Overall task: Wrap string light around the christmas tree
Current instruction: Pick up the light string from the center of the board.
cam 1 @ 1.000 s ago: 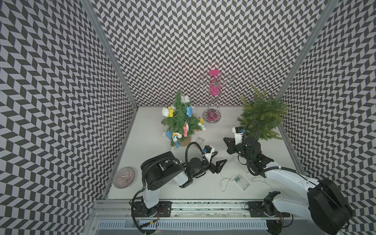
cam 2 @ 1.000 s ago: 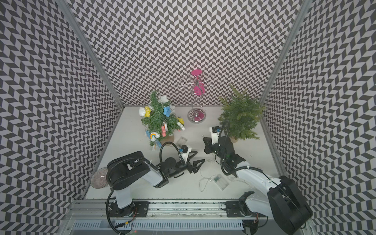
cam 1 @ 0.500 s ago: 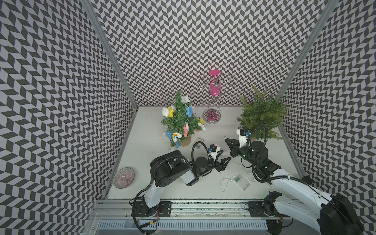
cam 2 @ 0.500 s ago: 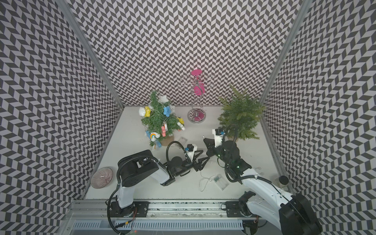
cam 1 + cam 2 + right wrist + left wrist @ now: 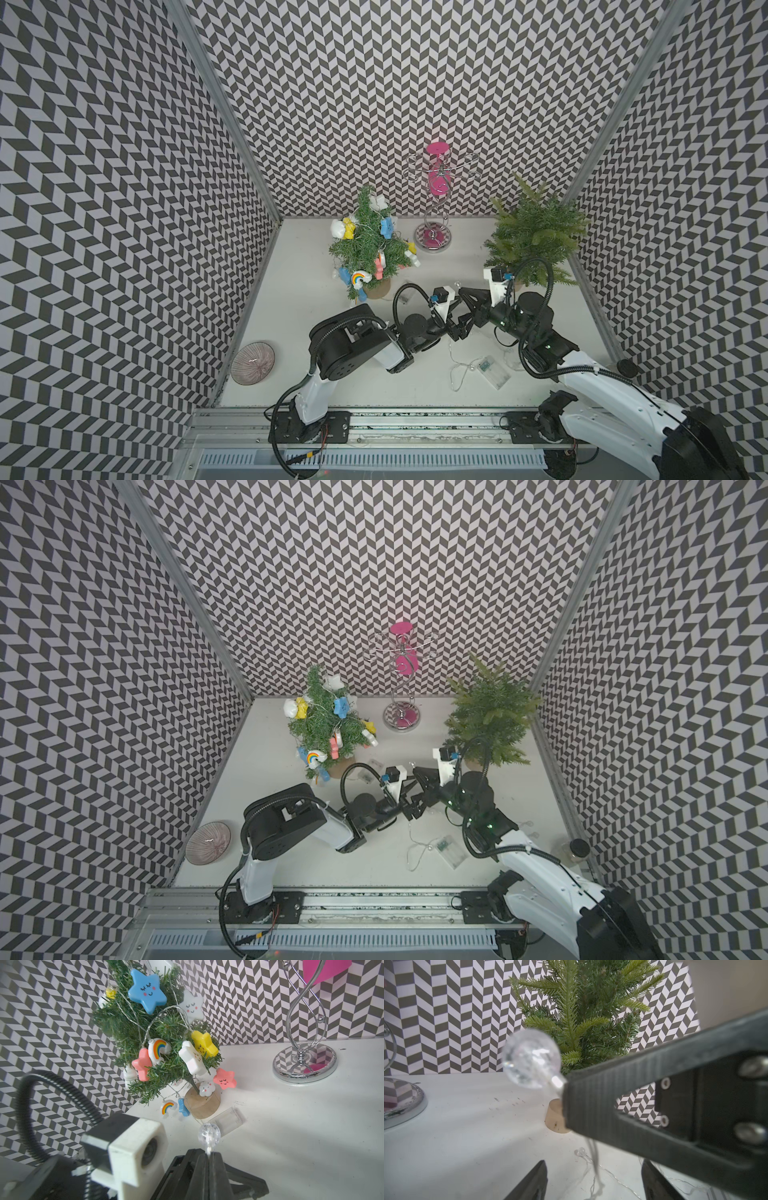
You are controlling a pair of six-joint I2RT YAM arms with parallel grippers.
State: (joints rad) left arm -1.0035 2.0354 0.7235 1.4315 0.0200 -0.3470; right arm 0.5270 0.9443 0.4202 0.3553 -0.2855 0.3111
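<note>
The bare green christmas tree (image 5: 536,232) stands at the back right on a wooden base (image 5: 556,1118). My right gripper (image 5: 460,289) is shut on the string light's thin wire just behind a clear round bulb (image 5: 208,1134), which sticks out past its fingertips (image 5: 216,1159). That bulb (image 5: 532,1059) also shows in the left wrist view, in front of the tree (image 5: 583,1012). My left gripper (image 5: 592,1165) is open right under the right one, and the wire (image 5: 595,1157) hangs between its jaws. More wire and the clear battery box (image 5: 492,370) lie on the table.
A second tree (image 5: 370,245), hung with coloured star and rainbow lights, stands at the back left with a clear box (image 5: 226,1120) by its base. A chrome and pink stand (image 5: 434,232) is between the two trees. A ribbed bowl (image 5: 252,363) sits front left, a small jar (image 5: 577,848) front right.
My left arm has swung right and brought its gripper in under the right gripper, with its jaws narrowing. The right arm has shifted while its shut tip stayed near the same spot.
</note>
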